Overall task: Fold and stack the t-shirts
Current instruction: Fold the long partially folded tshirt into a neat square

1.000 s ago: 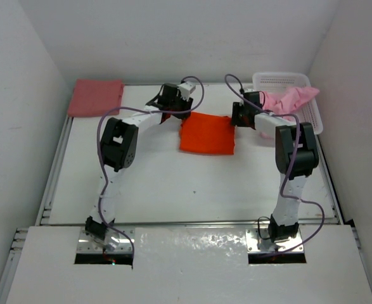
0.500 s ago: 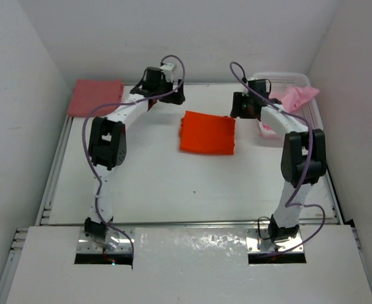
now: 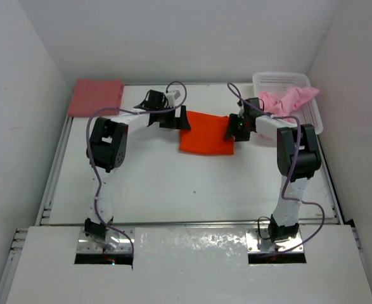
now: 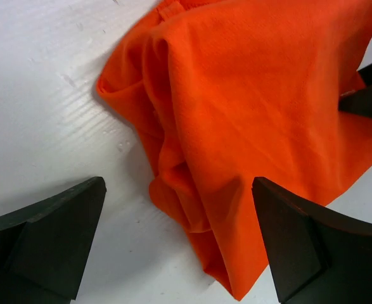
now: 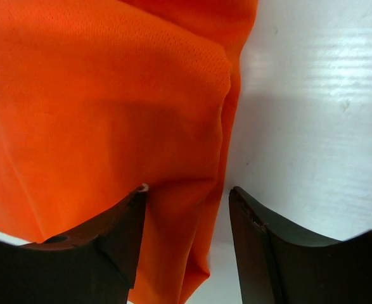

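Toward the far side of the white table (image 3: 173,183), near its middle, we see the bright orange t-shirt (image 3: 206,133) lying folded into a rough rectangle, with an arm reaching in at each of its side edges. At its left edge sits the left gripper (image 3: 180,120) with its jaws spread wide. Through the left wrist camera we find its dark fingers (image 4: 52,234) standing to either side of a rumpled corner of the orange cloth. That corner lies loose on the table between them, and they have hold of nothing. At the shirt's right edge we see the right gripper (image 3: 231,128) with its jaws about halfway apart. The right wrist camera shows its fingers (image 5: 103,244) straddling the folded hem, one over the cloth and the other over bare table just beside it. The cloth lies flat in the gap and is not gathered up or pinched. Well apart from all this, we see the dusty rose-red t-shirt (image 3: 96,97) folded flat at the far left corner. The light pink t-shirt (image 3: 290,100) sits crumpled in the white perforated basket (image 3: 281,77) at the far right corner, one end hanging over the rim.
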`<state>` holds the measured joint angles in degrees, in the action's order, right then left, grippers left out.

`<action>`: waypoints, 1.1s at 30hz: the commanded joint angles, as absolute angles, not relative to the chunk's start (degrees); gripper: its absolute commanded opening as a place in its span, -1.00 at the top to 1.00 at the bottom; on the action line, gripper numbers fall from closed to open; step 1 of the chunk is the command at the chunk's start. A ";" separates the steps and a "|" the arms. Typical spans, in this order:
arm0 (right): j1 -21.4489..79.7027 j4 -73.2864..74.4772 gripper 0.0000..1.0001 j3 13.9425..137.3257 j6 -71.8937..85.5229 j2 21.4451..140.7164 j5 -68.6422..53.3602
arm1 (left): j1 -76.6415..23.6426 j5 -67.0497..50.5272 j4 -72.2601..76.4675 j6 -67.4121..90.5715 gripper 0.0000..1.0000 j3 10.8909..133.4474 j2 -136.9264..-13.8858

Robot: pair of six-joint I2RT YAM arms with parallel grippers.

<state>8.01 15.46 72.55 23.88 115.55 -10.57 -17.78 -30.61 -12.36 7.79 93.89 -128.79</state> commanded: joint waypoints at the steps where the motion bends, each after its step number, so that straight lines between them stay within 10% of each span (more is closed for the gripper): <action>1: 8.09 12.22 -0.07 71.37 26.01 115.93 -12.66 | -18.72 -32.52 -7.56 11.15 -0.99 91.58 -127.34; 9: 8.17 9.23 -0.04 69.00 26.45 116.63 -13.36 | -19.94 -37.53 -6.24 18.54 -0.98 90.27 -134.38; 15: 8.09 6.77 -0.03 67.77 27.77 117.07 -14.68 | -21.62 -41.13 -2.46 22.67 -0.55 88.85 -137.63; 22: 8.00 6.33 -0.03 66.80 27.86 115.58 -15.38 | -18.38 -41.57 1.84 24.26 1.00 88.42 -136.68; 28: 7.82 12.20 -0.15 68.29 24.79 109.26 -12.23 | -15.82 -39.47 -4.28 15.58 1.00 90.60 -130.88; 33: 7.73 20.91 -0.65 69.96 21.54 101.88 -8.61 | -13.80 -36.22 -20.18 1.17 1.00 99.38 -128.67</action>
